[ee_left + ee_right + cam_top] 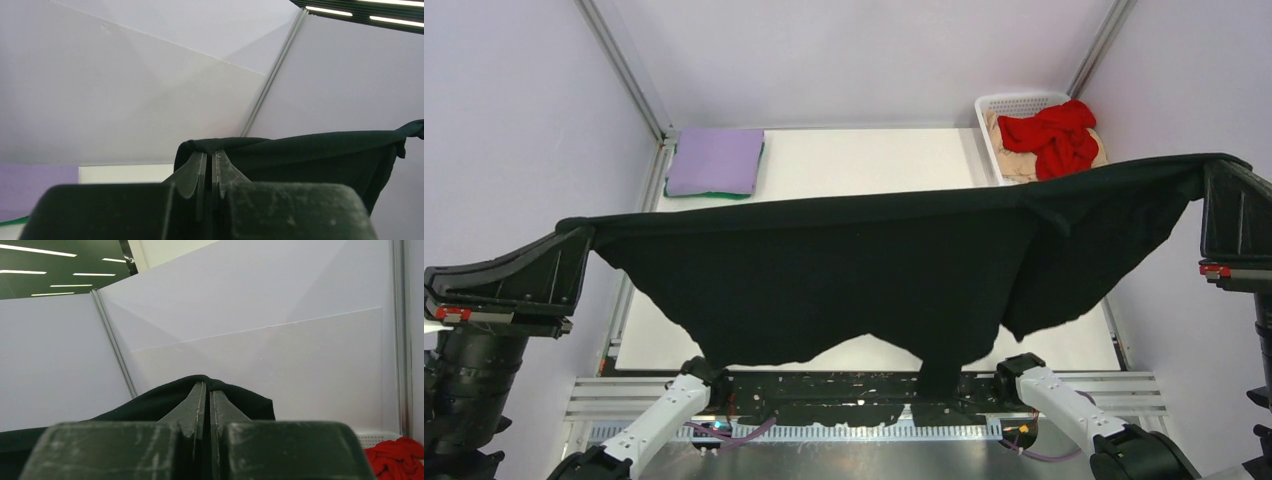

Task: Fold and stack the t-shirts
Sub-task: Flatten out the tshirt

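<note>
- Our left end effector point(584, 238) and right end effector point(1207, 178) each clamp an end of the black soft fabric t-shirt point(824, 270), stretched above the white tabletop point(864, 160).
- We judge: next, lay it flat for folding.

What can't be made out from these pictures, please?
Top view: the black t-shirt hides the near half of the table.
Top view: the lavender t-shirt covers all but an edge of the green t-shirt; the red t-shirt covers most of the beige t-shirt.
Wrist views: table almost wholly below the frame.
</note>
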